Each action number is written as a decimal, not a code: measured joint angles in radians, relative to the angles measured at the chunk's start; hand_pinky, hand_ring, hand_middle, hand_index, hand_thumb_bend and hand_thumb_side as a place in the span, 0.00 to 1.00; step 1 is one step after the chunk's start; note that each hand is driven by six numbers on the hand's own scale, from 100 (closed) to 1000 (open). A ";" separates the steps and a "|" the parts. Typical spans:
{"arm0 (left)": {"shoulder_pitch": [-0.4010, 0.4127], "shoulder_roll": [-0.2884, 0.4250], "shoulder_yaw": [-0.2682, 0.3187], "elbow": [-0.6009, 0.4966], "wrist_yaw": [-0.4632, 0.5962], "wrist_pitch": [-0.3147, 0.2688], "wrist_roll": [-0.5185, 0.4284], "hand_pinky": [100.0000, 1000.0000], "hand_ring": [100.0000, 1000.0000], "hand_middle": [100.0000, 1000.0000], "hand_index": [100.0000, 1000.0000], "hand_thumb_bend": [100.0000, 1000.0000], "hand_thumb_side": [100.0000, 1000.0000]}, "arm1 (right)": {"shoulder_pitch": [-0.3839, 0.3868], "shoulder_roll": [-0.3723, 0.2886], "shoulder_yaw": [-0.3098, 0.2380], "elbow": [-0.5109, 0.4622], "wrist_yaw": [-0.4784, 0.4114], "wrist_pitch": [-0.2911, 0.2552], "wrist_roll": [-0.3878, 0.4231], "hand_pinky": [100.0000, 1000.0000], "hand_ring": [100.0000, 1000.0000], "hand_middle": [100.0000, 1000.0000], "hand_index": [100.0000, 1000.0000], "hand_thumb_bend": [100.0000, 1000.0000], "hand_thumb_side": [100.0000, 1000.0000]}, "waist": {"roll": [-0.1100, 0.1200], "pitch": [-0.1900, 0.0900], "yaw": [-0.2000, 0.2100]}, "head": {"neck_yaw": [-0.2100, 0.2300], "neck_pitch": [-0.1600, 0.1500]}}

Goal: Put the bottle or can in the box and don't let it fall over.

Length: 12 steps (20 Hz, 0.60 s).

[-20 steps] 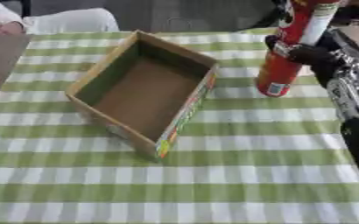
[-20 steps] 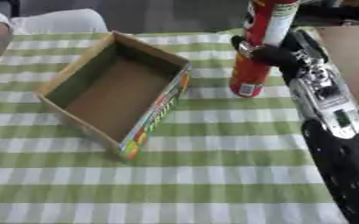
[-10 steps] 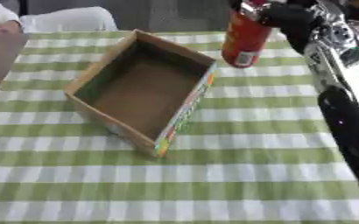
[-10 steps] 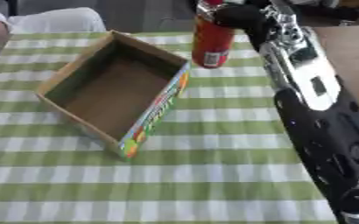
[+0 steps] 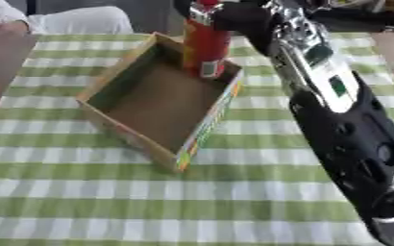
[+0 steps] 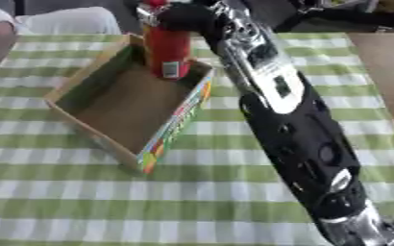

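The right hand [image 5: 238, 19] has its fingers wrapped around the middle part of the tall red bottle [image 5: 204, 45]. The bottle stands straight up over the far corner of the cardboard box [image 5: 108, 86] on the counter [image 5: 234, 202]. It looks hard, smooth and tippy, so holding it high and setting it down slowly seems best. The right eye view shows more of its label. No left hand shows

The box [image 5: 158, 103] looks like matt brown cardboard with a glossy printed strip along one side. The red bottle [image 5: 205, 45] has a smooth, shiny surface and a paper-like label. The tablecloth [image 5: 108, 202] is soft checked cloth. The arm [image 5: 335, 110] shows polished silver metal and glossy black plastic
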 measured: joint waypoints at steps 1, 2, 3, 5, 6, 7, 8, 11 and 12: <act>-0.001 0.000 0.000 -0.001 0.000 0.000 0.001 0.68 0.74 0.73 0.77 0.34 0.30 | 0.000 0.011 0.004 0.011 0.009 -0.006 0.000 1.00 1.00 1.00 0.31 0.00 0.00 | 0.000 0.000 0.004 | -0.002 0.000; -0.003 0.000 0.000 -0.003 0.000 0.000 0.003 0.68 0.74 0.73 0.77 0.34 0.30 | 0.003 0.021 0.008 0.022 0.016 -0.013 -0.001 1.00 1.00 1.00 0.31 0.00 0.00 | 0.000 0.001 0.008 | -0.004 -0.001; -0.005 0.000 0.000 -0.005 0.000 0.000 0.005 0.68 0.74 0.73 0.77 0.34 0.30 | 0.005 0.030 0.011 0.033 0.022 -0.020 -0.004 1.00 1.00 1.00 0.32 0.00 0.00 | 0.000 0.002 0.009 | -0.005 -0.003; -0.008 0.000 0.000 -0.006 0.000 0.000 0.007 0.68 0.74 0.73 0.77 0.34 0.30 | 0.014 0.042 0.017 0.053 0.030 -0.037 -0.009 1.00 1.00 1.00 0.33 0.00 0.00 | 0.000 0.005 0.011 | -0.007 -0.006; -0.008 0.000 0.000 -0.007 0.000 0.000 0.008 0.68 0.74 0.73 0.77 0.34 0.30 | 0.019 0.048 0.020 0.062 0.032 -0.045 -0.011 1.00 1.00 1.00 0.33 0.00 0.00 | 0.000 0.006 0.012 | -0.008 -0.008; -0.009 0.000 0.000 -0.008 0.000 0.000 0.009 0.68 0.74 0.73 0.77 0.34 0.30 | 0.024 0.052 0.024 0.072 0.035 -0.054 -0.011 1.00 1.00 1.00 0.34 0.03 0.00 | -0.001 0.006 0.014 | -0.009 -0.009; -0.010 0.000 0.000 -0.009 0.000 0.000 0.009 0.68 0.74 0.73 0.77 0.34 0.30 | 0.029 0.058 0.028 0.081 0.036 -0.061 -0.011 1.00 1.00 1.00 0.34 0.03 0.00 | -0.001 0.006 0.014 | -0.010 -0.009; -0.014 0.000 0.000 -0.011 0.000 0.001 0.011 0.68 0.74 0.73 0.77 0.34 0.30 | 0.036 0.068 0.036 0.108 0.036 -0.084 -0.006 1.00 1.00 1.00 0.53 0.23 0.00 | -0.001 0.007 0.014 | -0.012 -0.009; -0.015 0.000 0.000 -0.011 0.000 0.002 0.011 0.68 0.74 0.73 0.77 0.34 0.30 | 0.038 0.071 0.037 0.114 0.036 -0.091 -0.005 1.00 1.00 1.00 0.58 0.26 0.00 | 0.000 0.007 0.014 | -0.012 -0.009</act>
